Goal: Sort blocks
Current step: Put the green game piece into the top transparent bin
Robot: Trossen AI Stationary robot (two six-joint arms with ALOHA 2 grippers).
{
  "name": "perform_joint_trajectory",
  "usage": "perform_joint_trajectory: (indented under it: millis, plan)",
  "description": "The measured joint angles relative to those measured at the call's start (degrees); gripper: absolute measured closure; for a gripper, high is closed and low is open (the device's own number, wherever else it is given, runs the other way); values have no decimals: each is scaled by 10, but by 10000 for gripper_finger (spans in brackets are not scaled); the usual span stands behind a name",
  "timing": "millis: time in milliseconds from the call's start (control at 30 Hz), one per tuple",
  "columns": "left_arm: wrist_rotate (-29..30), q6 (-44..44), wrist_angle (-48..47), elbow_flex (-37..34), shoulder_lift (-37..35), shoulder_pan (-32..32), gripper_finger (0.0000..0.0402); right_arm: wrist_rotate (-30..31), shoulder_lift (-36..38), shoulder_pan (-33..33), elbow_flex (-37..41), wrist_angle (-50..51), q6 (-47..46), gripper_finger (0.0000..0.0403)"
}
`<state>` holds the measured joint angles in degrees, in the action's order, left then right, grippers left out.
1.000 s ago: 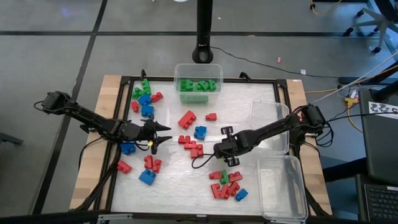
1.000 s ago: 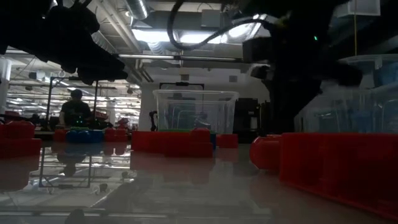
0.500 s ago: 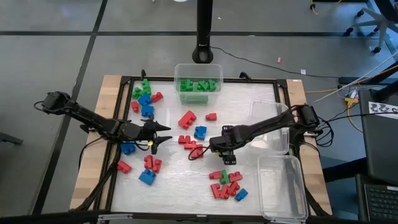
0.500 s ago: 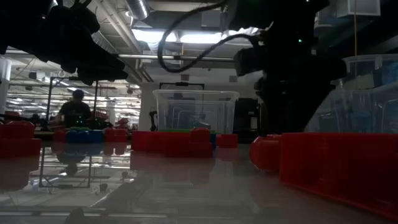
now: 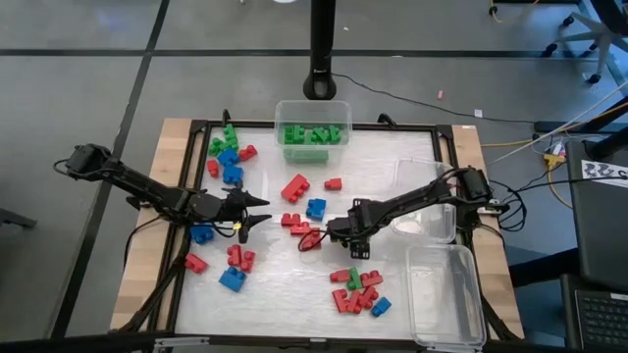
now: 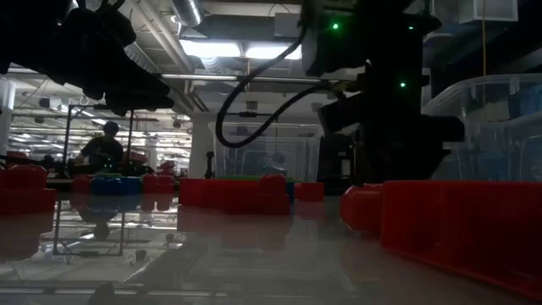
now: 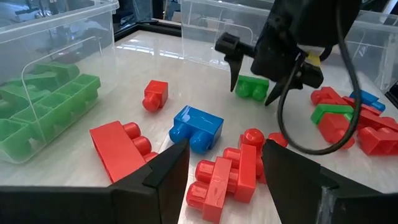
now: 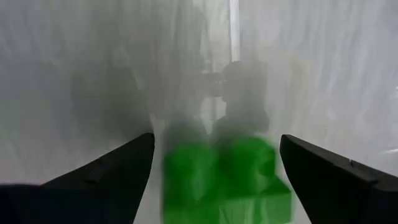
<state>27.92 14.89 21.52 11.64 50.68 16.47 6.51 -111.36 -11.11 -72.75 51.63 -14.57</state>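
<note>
The right gripper [image 7: 252,74] hangs over mid-bench, fingers apart, straddling a green block [image 8: 221,177] that lies on the bench [image 5: 392,162] directly beneath it, the block's long axis crosswise between the fingers. The left gripper [image 5: 257,213], also spread and empty, waits well away from that block, so the right arm is nearer.

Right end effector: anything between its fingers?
Yes. A green block sits between the open fingers of the right end effector, shown in the right wrist view.
</note>
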Motion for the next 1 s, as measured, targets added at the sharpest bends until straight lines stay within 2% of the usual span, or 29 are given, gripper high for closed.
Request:
perform_joint_trajectory:
  millis: [167,267,367,667,833,900,1000]
  plan:
    - [0,1,0,0,0,0,214,-1,-10,-1,0,-1,26,58]
    - [0,0,0,0,0,0,214,-7,-11,-1,0,-2,42,81]
    - [0,1,0,0,0,0,214,-4,-12,-1,0,-1,52,125]
    - [0,0,1,0,0,0,214,15,-13,0,1,4,89,295]
    - [0,0,1,0,0,0,214,30,-16,-2,-12,17,117,376]
    - [0,1,1,0,0,0,214,33,-17,-1,-18,22,122,395]
    - [0,1,1,0,0,0,214,49,-17,-1,-28,32,133,391]
